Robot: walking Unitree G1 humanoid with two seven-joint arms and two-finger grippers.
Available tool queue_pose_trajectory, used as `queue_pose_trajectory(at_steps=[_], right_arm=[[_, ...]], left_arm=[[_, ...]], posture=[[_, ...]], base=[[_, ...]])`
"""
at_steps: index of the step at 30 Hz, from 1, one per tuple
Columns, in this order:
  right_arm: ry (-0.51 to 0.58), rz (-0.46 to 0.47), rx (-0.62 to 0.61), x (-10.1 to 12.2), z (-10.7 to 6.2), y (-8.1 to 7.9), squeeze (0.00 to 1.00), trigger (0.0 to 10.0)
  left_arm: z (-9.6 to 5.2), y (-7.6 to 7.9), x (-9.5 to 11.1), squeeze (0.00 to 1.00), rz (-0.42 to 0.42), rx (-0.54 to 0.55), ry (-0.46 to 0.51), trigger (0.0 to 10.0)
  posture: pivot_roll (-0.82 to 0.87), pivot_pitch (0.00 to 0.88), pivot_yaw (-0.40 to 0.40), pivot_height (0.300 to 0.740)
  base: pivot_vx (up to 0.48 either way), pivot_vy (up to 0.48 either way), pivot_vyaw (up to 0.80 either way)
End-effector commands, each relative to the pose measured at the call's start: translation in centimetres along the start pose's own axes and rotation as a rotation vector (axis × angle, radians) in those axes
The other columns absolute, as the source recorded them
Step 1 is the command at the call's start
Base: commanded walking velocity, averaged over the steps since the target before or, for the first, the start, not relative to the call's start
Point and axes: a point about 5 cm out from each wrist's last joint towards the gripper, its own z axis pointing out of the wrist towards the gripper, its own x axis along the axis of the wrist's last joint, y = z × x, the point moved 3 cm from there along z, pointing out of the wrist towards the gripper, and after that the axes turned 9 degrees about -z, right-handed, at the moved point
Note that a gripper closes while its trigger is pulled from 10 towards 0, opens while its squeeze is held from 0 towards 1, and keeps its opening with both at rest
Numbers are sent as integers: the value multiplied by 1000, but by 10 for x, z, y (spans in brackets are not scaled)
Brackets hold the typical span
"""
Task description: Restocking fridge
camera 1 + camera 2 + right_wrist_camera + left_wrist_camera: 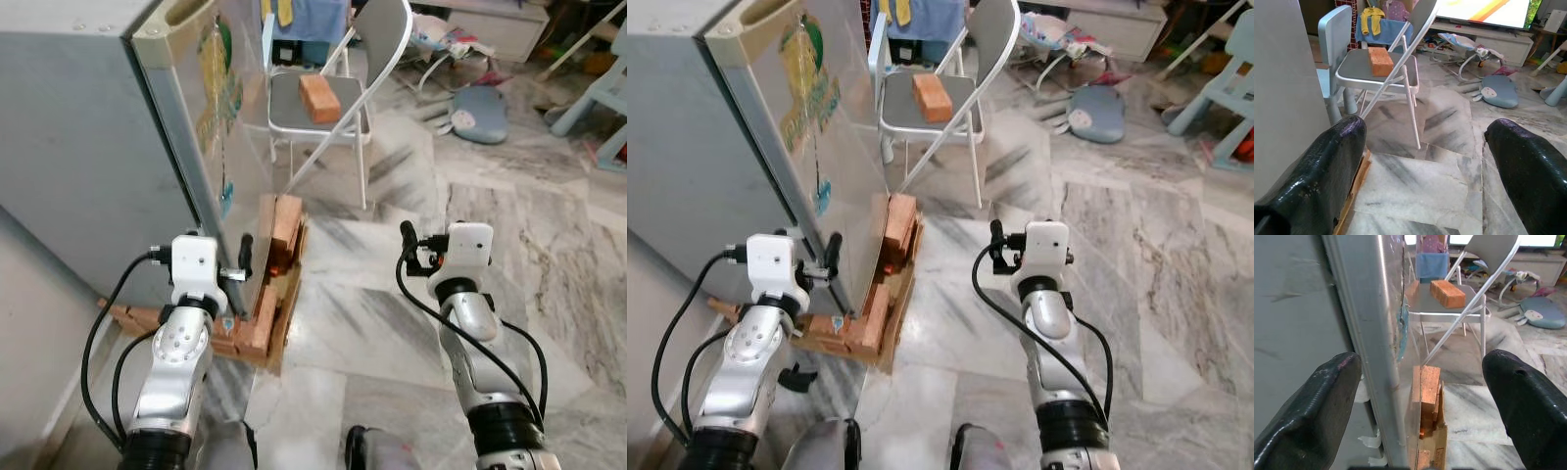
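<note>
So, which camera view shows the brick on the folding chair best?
The right wrist view: the brick lies unobstructed on the folding chair seat. The left wrist view shows it too, beside the fridge edge; both eye views show it small and far.

one fridge [88, 147], one folding chair [338, 88], one brick [319, 98] on it, two grippers

The room was evenly and brightly lit, with soft daylight and only faint shadows under the grey folding metal chair [323, 108]. The grey-veined marble floor [509, 225] carried a mild sheen. Both eye views were sharp, with slight bending toward the edges. In the wrist views the black fingers [1308, 411] loomed close and soft-edged, while a bright screen [1488, 12] was overexposed.
</note>
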Motion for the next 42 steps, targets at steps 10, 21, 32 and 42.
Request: queue_pose_trajectory(at_steps=[10, 21, 32, 42], right_arm=[[-4, -14, -24, 2, -14, 13, 0, 10000], [-54, 10, 93, -3, -49, 4, 0, 10000], [-79, 6, 135, -4, -55, 0, 0, 10000], [-105, -8, 108, -8, -62, 6, 0, 10000]], left_arm=[[26, -9, 5, 0, 8, 29, 12, 10000], [49, -36, 25, 0, 40, 142, 71, 10000], [65, -4, 37, 0, 18, -1, 110, 10000], [77, 49, 67, 0, 58, -230, 180, 10000]], posture=[[70, 142, -34, 740], [32, 153, -38, 740], [21, 146, -40, 740], [16, 149, -35, 740]], base=[[0, 0, 0], [0, 0, 0], [0, 0, 0], [0, 0, 0]])
